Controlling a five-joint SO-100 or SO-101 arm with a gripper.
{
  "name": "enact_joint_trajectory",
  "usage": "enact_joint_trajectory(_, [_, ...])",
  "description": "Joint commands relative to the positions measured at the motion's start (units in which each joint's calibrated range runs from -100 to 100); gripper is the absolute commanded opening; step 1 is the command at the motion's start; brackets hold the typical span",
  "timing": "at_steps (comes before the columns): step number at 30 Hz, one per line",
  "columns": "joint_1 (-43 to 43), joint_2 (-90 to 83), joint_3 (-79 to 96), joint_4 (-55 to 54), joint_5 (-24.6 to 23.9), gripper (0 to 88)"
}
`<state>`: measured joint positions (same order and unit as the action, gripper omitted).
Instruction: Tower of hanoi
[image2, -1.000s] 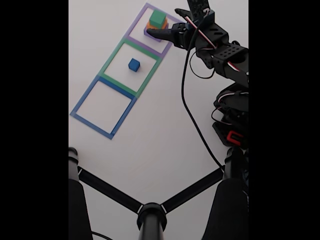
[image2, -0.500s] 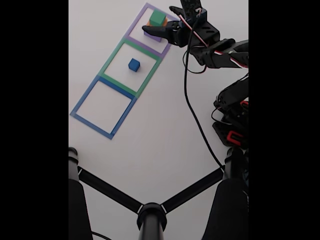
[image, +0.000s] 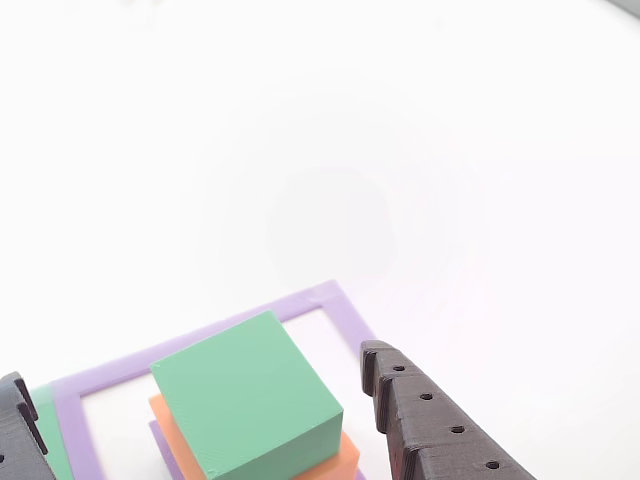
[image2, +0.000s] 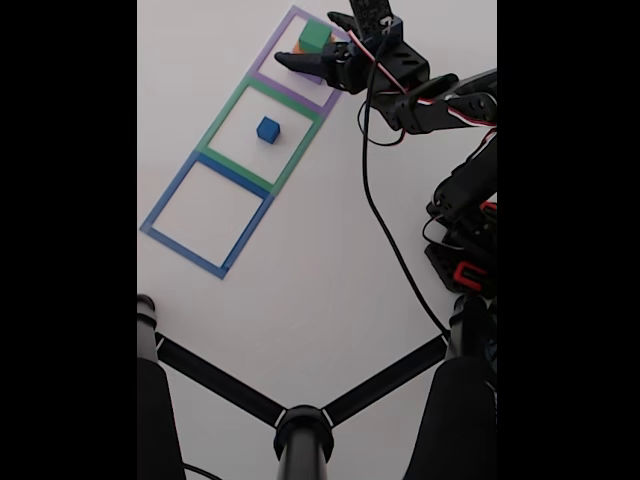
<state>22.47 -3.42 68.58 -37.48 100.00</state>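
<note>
I note the gripper (image2: 305, 40) has advanced over the stack, jaws wide, now straddling the green block (image: 248, 396) atop orange inside the purple outline (image: 215, 333). Grasp appears imminent; blue cube (image2: 267, 129) sits apart.

I'm seeing my gripper (image: 190, 400) straddling the green block (image: 245, 395), fingers apart, gaps showing either side. The blue cube (image2: 267, 129) is sitting well apart; the blue outline (image2: 205, 213) is lying bare.
</note>
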Motion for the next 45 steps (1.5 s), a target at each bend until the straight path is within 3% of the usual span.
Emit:
enact_joint_trajectory(1, [-0.86,0.21,-1.66,-2.54,0.00,38.4])
enact_joint_trajectory(21, [-2.30,2.54,-1.66,-4.57,0.00,35.4])
enact_joint_trajectory(35, [-3.07,2.54,-1.29,-4.73,0.00,17.7])
enact_joint_trajectory(45, [-3.14,2.54,-0.57,-5.22,0.00,10.7])
